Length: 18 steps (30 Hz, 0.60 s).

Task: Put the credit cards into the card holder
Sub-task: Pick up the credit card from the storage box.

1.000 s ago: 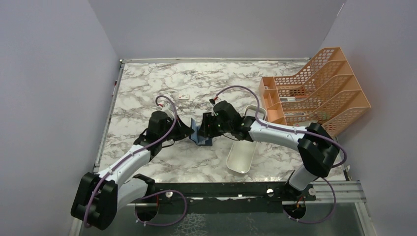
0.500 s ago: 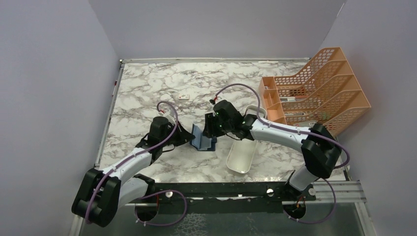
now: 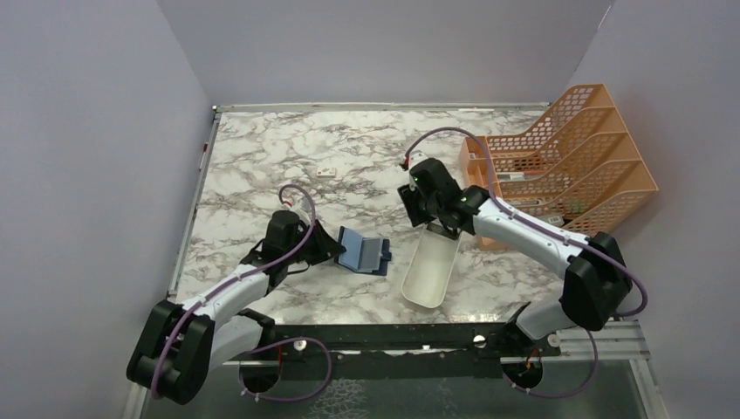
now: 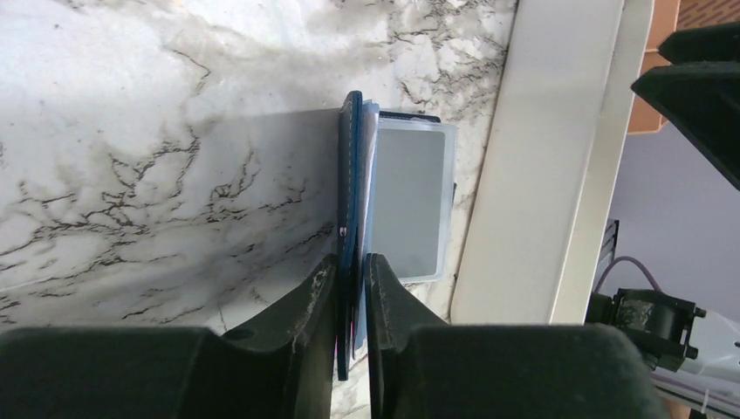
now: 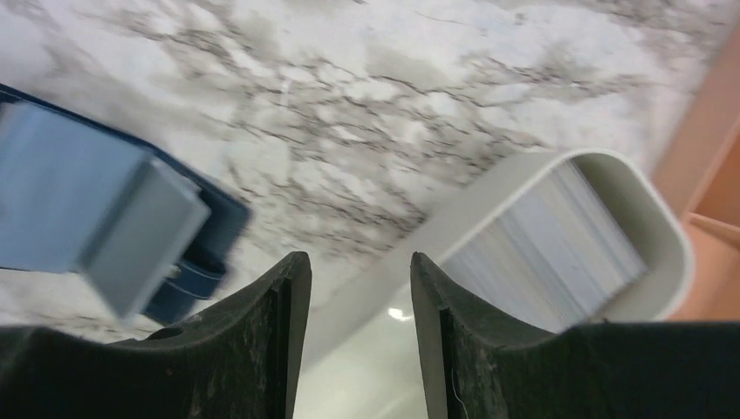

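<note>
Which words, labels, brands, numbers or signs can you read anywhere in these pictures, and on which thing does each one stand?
No text can be read in any view.
Small white block: a red mark, too small to read.
Grey card in the card holder: its face shows no print.
Orange rack and white tray: no label visible.

Open tabletop (image 3: 262,157) behind card holder (image 3: 364,253); white tray (image 3: 430,278) close beside.
</note>
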Each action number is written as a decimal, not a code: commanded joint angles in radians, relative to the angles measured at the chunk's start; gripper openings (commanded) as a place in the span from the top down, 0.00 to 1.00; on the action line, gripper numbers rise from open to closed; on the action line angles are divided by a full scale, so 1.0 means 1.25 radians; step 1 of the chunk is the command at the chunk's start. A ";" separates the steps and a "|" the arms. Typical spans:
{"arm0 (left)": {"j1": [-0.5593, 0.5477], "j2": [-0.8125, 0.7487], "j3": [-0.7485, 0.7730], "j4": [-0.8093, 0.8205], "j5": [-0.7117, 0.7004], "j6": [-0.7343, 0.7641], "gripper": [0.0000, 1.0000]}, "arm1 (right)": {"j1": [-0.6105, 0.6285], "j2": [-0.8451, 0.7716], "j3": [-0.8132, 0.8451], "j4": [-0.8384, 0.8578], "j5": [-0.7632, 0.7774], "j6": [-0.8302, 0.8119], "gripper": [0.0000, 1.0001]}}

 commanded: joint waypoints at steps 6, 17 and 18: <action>-0.003 -0.002 0.067 -0.119 -0.055 0.086 0.67 | -0.025 -0.126 -0.168 0.039 0.032 -0.426 0.46; -0.003 0.030 0.076 -0.108 -0.053 0.086 0.59 | -0.074 -0.101 -0.198 0.046 0.025 -0.498 0.44; -0.003 0.031 0.076 -0.109 -0.053 0.087 0.59 | -0.077 -0.096 -0.201 0.054 0.035 -0.506 0.44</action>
